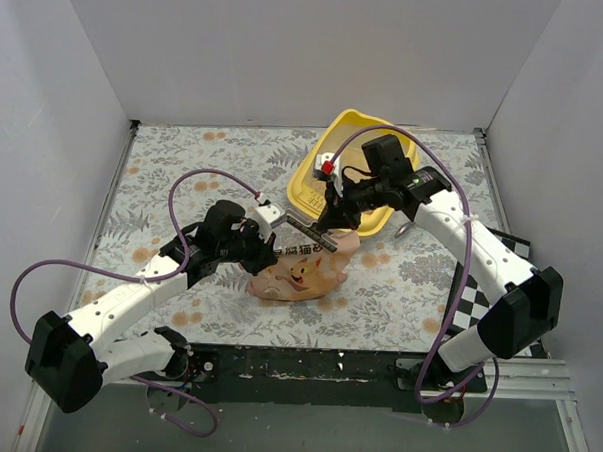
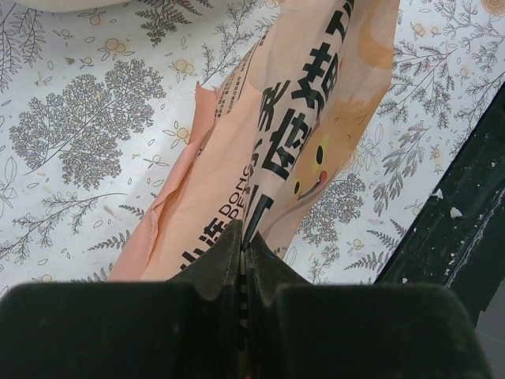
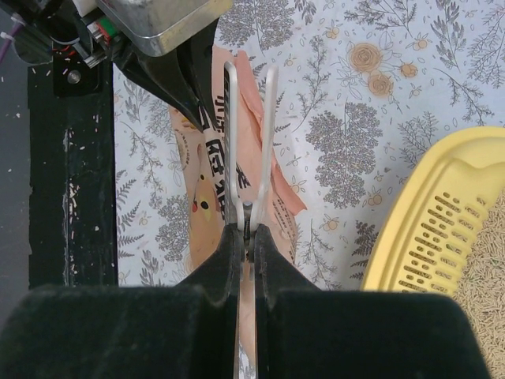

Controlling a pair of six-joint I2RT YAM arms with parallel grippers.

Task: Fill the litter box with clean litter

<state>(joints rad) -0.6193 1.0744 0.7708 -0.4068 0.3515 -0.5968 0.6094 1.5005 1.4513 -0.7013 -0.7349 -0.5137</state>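
Beside the litter box (image 3: 418,237), the left hand (image 2: 242,246) pinches the bag (image 2: 316,103) tight. The right hand (image 3: 246,229) clamps a long bag clip. Next likely: clipping the bag shut.

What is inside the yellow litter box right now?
Pale beige litter lies inside the litter box, just past its slotted lip. Only that corner shows; from above, the right arm covers most of the tub, so how full it is cannot be told.

Bright, even, diffuse light throughout.
Only soft, faint shadows lay on the floral-patterned table cover (image 1: 184,161); both wrist views blurred in their dark near foreground; the open bag clip's thin arms gleamed whitish.
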